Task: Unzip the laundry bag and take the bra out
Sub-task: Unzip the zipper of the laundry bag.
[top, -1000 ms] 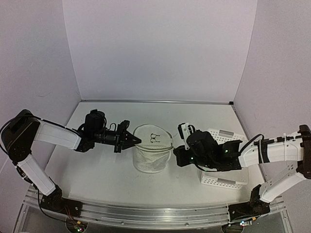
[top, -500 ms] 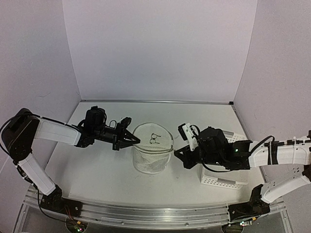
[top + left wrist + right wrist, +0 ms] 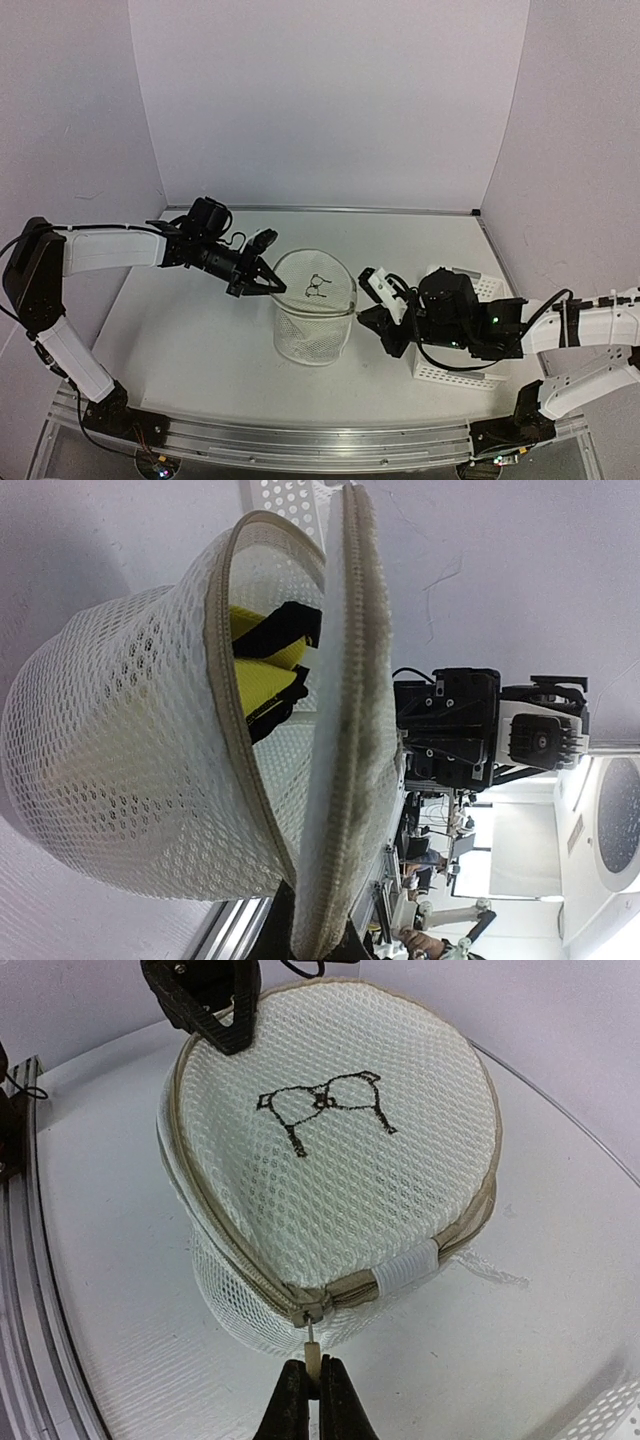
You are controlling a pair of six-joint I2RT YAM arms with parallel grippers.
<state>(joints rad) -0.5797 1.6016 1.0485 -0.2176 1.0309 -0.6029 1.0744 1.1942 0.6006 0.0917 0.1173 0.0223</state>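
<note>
One laundry bag point(image 3: 330, 1160) stands upright, face tilted toward right gripper point(image 3: 313, 1390).

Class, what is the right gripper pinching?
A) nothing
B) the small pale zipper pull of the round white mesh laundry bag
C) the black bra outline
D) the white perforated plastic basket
B: the right wrist view shows the right gripper shut on the small pale zipper pull of the round white mesh laundry bag.

walls point(image 3: 320, 110): plain pale lilac | table point(image 3: 190, 345): white | near edge: metal rail point(image 3: 300, 441)
</note>
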